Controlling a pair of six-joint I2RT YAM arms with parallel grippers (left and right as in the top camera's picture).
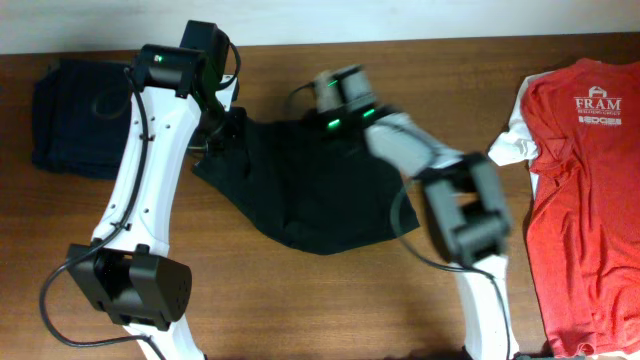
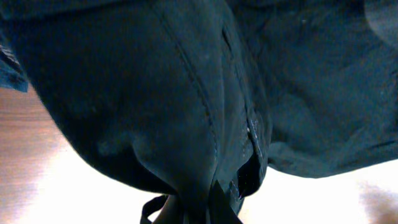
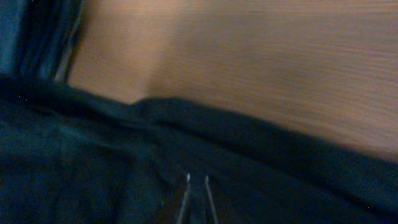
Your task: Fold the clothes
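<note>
On the table [image 1: 300, 310], between our 2 arms, lay the black clothes [image 1: 300, 200]; our left gripper [image 2: 196, 210] pinched a bunched edge, and our right gripper [image 3: 196, 186] moved empty and nearly shut over the fabric.

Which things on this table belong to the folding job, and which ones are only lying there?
Belonging to the job:
black garment, at the centre
left end effector, gripping its bunched cloth
right end effector, over its edge

Only lying about:
red T-shirt, far right
navy folded clothes, far left
</note>
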